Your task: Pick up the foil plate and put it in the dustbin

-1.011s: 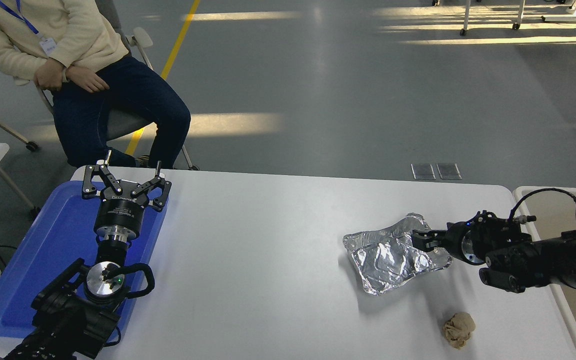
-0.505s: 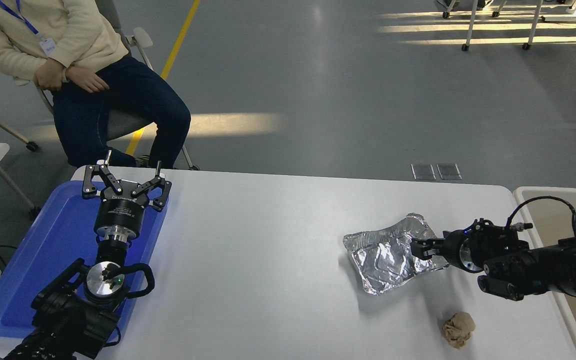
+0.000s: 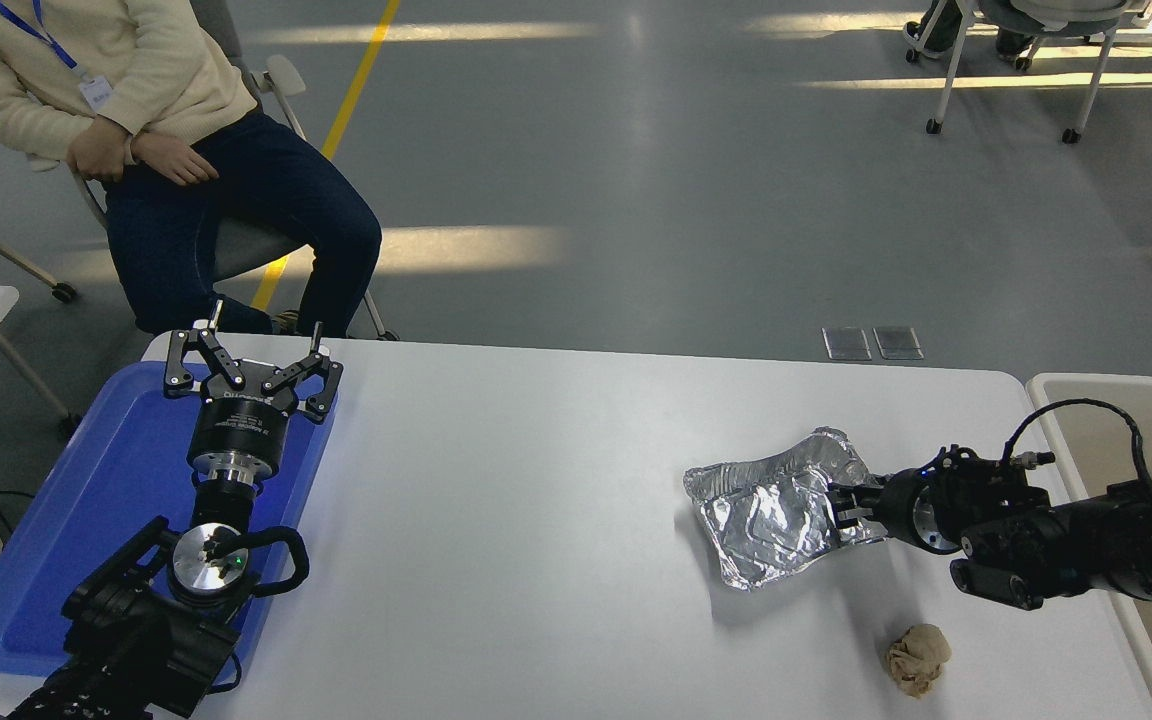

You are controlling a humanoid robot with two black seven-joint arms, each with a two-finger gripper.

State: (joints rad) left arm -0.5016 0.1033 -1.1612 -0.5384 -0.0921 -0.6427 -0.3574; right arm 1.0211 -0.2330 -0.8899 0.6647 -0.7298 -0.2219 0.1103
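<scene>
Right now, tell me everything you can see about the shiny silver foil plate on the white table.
The shiny silver foil plate is crinkled aluminium, roughly rectangular with rounded corners and a raised, dented rim. It lies open side up on the white table, toward its right end. The black right gripper is at its right rim; whether it is gripping cannot be told.

Foil plate [image 3: 771, 512]: shiny silver, crinkled, roughly rectangular w/ raised rim, dented out of shape. Lies on white table, right of centre, tilted, near end toward front. Dustbin [image 3: 1046, 398]: big beige plastic, pale rounded rim, off table's right edge, only partly in view, well right of plate.
</scene>
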